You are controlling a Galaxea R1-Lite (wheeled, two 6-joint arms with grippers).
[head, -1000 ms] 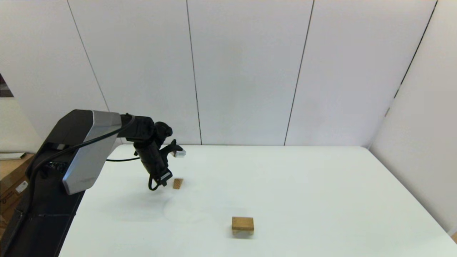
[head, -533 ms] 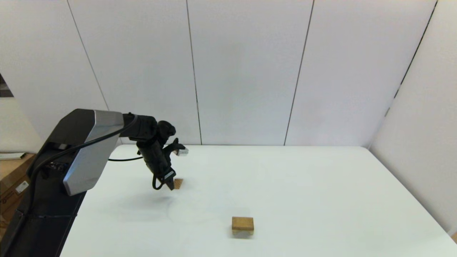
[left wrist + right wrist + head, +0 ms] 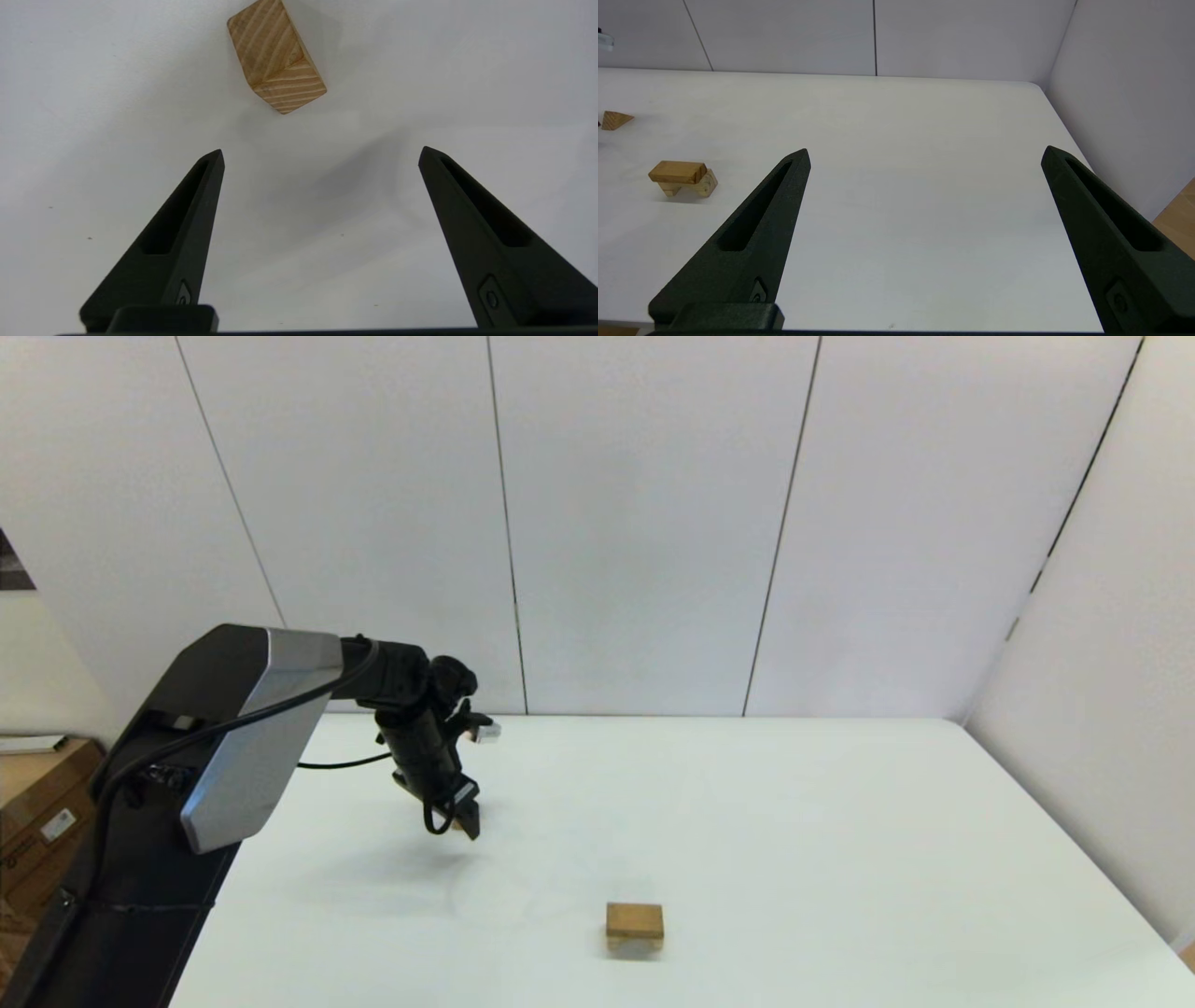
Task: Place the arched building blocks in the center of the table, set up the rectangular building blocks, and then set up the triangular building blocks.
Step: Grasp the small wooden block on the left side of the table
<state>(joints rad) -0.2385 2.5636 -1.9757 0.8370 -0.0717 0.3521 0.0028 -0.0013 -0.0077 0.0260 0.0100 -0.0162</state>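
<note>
Left gripper (image 3: 320, 151) hangs low over the white bench (image 3: 747, 803), out toward the bench's 10 o'clock side, and its two black fingers (image 3: 187, 224) are spread wide with nothing between them. The left wrist view shows the little wooden triangle block (image 3: 275, 56) lying on the bench just past the fingertips, not touching them. In the head view the arm covers this block, so only a sliver of it may show there.

Right gripper (image 3: 924, 151) is out of the head view. Its own wrist view shows its fingers (image 3: 752, 233) wide apart and empty, held above the bench edge at about 5 o'clock.

The flat block (image 3: 635, 919) sits on top of the arched block (image 3: 635, 945), near the middle of the bench toward 6 o'clock. The head view shows mostly the flat top. The right wrist view shows the pair from the side: the slab (image 3: 677, 171) rests on the arch (image 3: 693, 186), and the hollow under the arch faces down. That view also shows the triangle block (image 3: 615, 119) farther back, well apart from the pair.

Plain pale wall panels (image 3: 635, 523) with thin dark seams stand behind the bench and on its right. Cardboard boxes (image 3: 37, 821) sit off the bench at 9 o'clock.
</note>
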